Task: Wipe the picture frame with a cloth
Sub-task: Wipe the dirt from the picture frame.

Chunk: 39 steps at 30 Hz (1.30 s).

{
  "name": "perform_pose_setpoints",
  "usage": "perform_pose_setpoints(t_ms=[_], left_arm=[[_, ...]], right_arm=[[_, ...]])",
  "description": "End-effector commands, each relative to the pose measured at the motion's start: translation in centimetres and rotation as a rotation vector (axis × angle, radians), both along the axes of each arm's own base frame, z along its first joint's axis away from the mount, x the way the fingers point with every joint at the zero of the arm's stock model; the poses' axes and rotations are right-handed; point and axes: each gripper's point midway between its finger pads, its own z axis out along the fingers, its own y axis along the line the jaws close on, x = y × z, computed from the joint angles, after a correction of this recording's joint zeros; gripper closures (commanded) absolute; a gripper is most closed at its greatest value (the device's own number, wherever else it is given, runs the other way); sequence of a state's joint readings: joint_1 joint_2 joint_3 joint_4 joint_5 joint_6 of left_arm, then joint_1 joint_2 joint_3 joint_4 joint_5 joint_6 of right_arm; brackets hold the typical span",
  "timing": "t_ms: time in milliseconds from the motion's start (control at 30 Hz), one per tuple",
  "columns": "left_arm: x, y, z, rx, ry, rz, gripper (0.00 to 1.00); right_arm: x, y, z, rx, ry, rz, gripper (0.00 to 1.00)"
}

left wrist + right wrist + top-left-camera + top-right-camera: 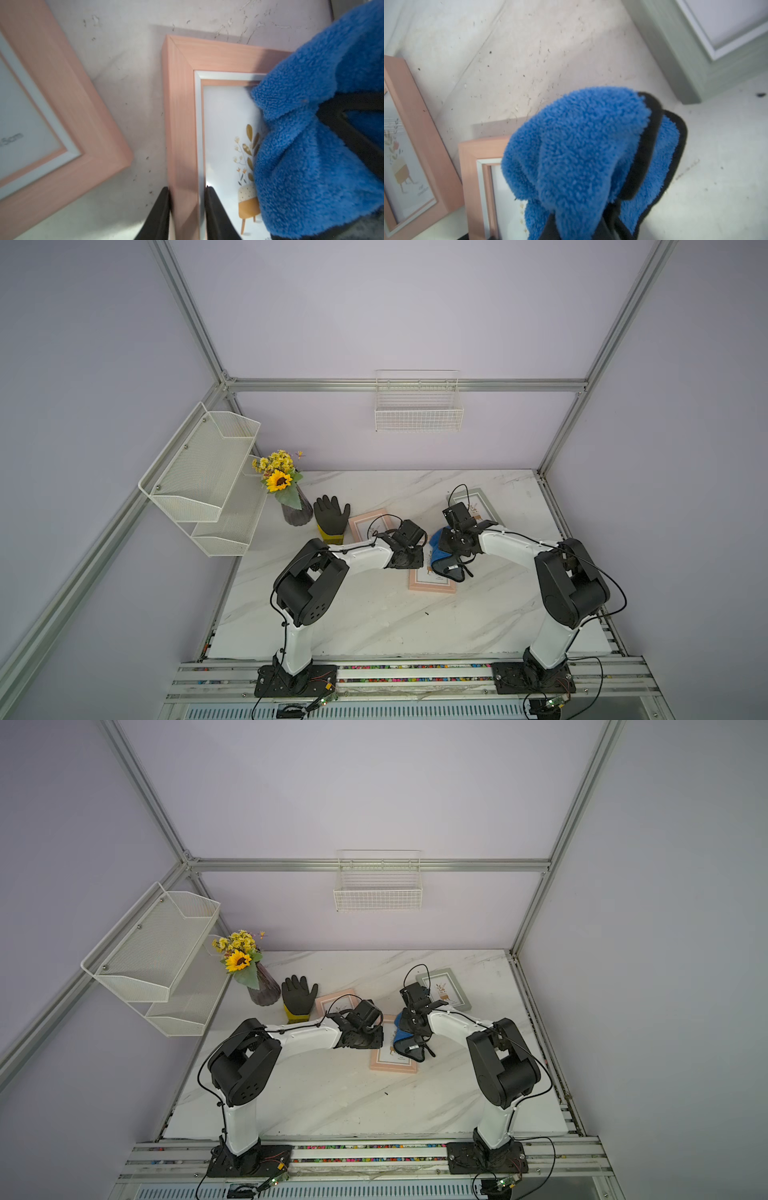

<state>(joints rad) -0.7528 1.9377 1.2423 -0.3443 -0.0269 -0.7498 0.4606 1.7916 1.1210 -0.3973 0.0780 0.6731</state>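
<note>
1. Blue microfibre cloth point(581, 145), dark-edged, is gripped in a bunch by the right hand point(451, 549), whose jaws are pressed together on it. A thick wad is thereby offered downward as a wiping pad.
2. The cloth appears to rest on the glass of the pink picture frame point(180, 104), on the side away from the left arm, and the printed plant is partly covered by it.
3. The frame is laid flat near the middle of the marble worktop point(374, 622), between the two arms, where it can be reached by both.
4. One side rail of the frame is straddled by the left hand point(187, 191), with a finger set against each face of the moulding. The frame is judged to be pinned this way so that it cannot slide under the strokes.
5. A second pink frame point(62, 104), a grey-green frame point(685, 62) and a black-and-yellow glove point(331, 514) are left aside, apart from the work.
6. Wiping is judged to be under way, with much of the glass not yet passed over.
</note>
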Motion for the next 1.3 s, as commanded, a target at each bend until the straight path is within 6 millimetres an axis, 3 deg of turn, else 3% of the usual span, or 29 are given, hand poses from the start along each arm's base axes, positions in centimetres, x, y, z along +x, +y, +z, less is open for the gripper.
perform_pose_setpoints(t_ms=[0, 100, 200, 267, 467, 567, 667, 800, 900, 967, 1100, 1167, 1267], left_arm=[[0.3, 0.0, -0.2, -0.008, 0.007, 0.018, 0.73], [0.3, 0.0, -0.2, -0.005, 0.006, 0.021, 0.73], [0.5, -0.1, -0.3, -0.008, 0.004, 0.025, 0.73], [0.5, -0.3, -0.3, -0.017, 0.006, 0.024, 0.73], [0.2, -0.5, -0.3, -0.039, 0.016, 0.021, 0.73], [0.0, -0.4, -0.4, -0.047, 0.019, 0.030, 0.73], [-0.1, -0.1, -0.5, -0.047, 0.017, 0.043, 0.73], [0.0, -0.1, -0.5, -0.045, 0.016, 0.046, 0.73], [0.0, -0.1, -0.7, -0.043, 0.022, 0.045, 0.73], [0.0, -0.3, -0.7, -0.044, 0.023, 0.041, 0.73], [0.2, -0.4, -0.6, -0.040, 0.023, 0.040, 0.73], [0.2, -0.3, -0.6, -0.037, 0.024, 0.044, 0.73], [0.2, -0.2, -0.7, -0.031, 0.023, 0.044, 0.73]], right_arm=[[-1.8, 0.2, -0.9, -0.058, 0.022, 0.031, 0.97], [-4.8, 1.0, -1.1, -0.038, 0.043, 0.062, 0.97], [-6.3, 1.1, -1.4, -0.001, 0.054, 0.060, 0.97], [-6.0, 1.6, -1.4, 0.021, 0.042, 0.062, 0.96], [-2.6, 6.4, -0.1, 0.145, 0.003, 0.117, 0.96], [-1.8, 7.0, -0.1, 0.136, -0.001, 0.115, 0.97], [-2.0, 4.7, -1.1, 0.062, 0.017, 0.055, 0.97], [-2.7, -1.2, -2.1, -0.038, 0.028, -0.049, 0.97], [-2.5, -3.0, -1.6, -0.094, 0.011, -0.083, 0.97], [-2.0, -1.9, -1.4, -0.078, 0.004, -0.062, 0.97], [-0.8, 3.2, -0.4, -0.018, -0.024, 0.021, 0.97], [-0.8, 5.5, -1.0, 0.029, 0.001, 0.063, 0.97], [-0.7, 6.5, -1.8, 0.063, 0.018, 0.075, 0.97]])
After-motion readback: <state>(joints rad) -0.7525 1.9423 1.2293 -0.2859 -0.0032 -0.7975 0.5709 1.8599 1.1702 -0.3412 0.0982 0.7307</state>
